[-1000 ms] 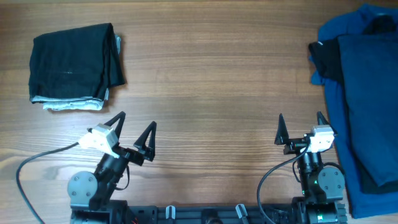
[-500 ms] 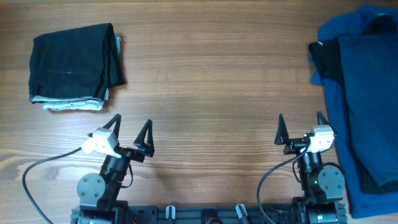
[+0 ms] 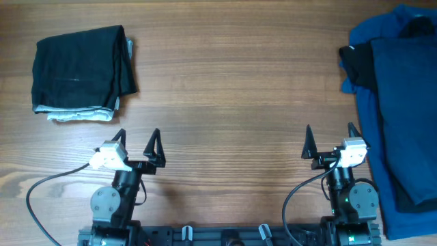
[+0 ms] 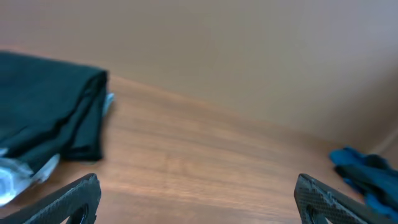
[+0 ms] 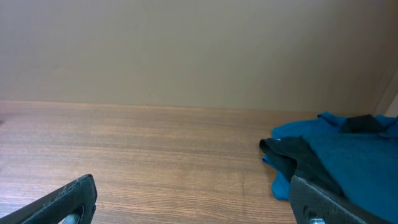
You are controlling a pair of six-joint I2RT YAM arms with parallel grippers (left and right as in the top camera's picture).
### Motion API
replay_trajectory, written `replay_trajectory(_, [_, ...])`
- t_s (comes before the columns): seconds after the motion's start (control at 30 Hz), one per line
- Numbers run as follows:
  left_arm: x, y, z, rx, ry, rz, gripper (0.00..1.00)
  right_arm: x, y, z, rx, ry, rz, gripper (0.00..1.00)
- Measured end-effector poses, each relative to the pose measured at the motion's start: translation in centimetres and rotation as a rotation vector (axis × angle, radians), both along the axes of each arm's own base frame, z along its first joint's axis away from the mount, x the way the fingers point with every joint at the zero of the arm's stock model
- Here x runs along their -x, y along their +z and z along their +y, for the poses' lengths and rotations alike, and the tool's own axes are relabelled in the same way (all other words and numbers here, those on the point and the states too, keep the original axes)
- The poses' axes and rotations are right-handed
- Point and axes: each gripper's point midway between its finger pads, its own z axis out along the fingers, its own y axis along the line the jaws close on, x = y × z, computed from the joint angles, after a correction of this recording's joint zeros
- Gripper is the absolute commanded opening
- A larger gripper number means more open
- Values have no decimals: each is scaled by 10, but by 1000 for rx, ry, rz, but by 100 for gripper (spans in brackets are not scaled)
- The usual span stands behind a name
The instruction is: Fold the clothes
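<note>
Folded black shorts (image 3: 80, 72) lying at the far left of the wooden table (image 3: 225, 82); heaped blue and black clothes (image 3: 399, 102) along its right edge. Near the front edge, left gripper (image 3: 137, 134) and right gripper (image 3: 329, 130), jaws spread wide, holding nothing, the left one well apart from the shorts.

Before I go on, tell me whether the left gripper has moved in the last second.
Yes. In the overhead view the left gripper has swung slightly leftward, toward the side of the folded black garment, which lies unmoved.
</note>
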Motion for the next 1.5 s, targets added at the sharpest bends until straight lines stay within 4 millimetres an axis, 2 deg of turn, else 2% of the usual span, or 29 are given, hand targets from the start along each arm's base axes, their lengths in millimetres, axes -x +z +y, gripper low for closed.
replay_trajectory(0.07, [0,-7,3,-31,17,25,100,0,0,0,0,0,0,100])
replay_trajectory(0.47, [-1,-8,12,-378,39,-11,100,0,0,0,0,0,0,100])
replay_trajectory(0.83, [-2,-8,26,-403,93,-2,100,0,0,0,0,0,0,100])
replay_trajectory(1.5, [-2,-8,26,-404,94,-3,100,0,0,0,0,0,0,99])
